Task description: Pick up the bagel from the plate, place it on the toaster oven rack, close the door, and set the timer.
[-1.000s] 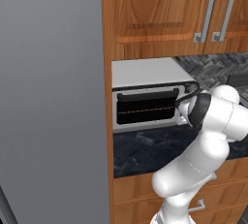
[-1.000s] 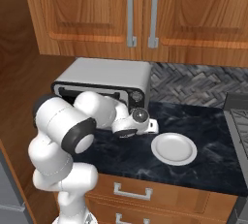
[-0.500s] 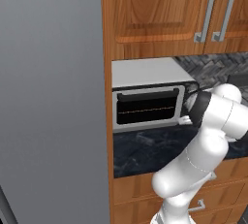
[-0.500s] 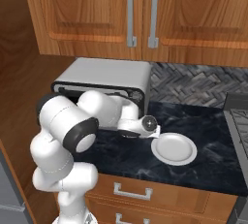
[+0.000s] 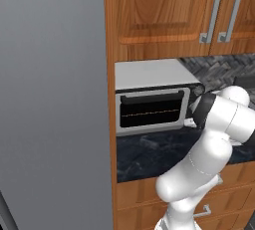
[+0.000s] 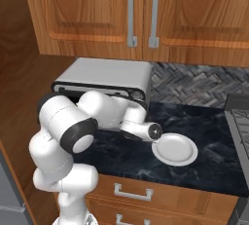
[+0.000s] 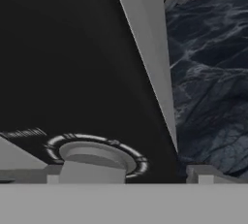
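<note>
The tool [image 7: 128,175] has its two tips well apart, one at each side of the hand view, with nothing clamped. Between them, nearer the left tip, sits a round grey knob [image 7: 97,157] with a ringed collar, set in the oven's dark front panel. Whether either tip touches the knob I cannot tell.

From the right base view the hand is low at the front right corner of the toaster oven [image 6: 104,73], just beside the white plate [image 6: 175,148], which lies flat on the dark marbled surface [image 6: 204,121].

The oven stands at the left end of that surface, against the wooden side wall. Its door [image 5: 149,112] is shut upright, the bar handle [image 5: 152,97] along its top edge. Through the dark glass a thin bright line runs across, the rack [image 5: 149,113]. I cannot tell where the bagel is; the glass is too dark to show what lies on the rack.

Wooden cabinets [image 6: 141,9] with metal handles hang above the oven, a herringbone tiled wall [image 6: 194,80] runs behind the surface, and drawers [image 6: 131,192] sit below it. A tall grey panel [image 5: 50,99] stands to the left of the oven.
</note>
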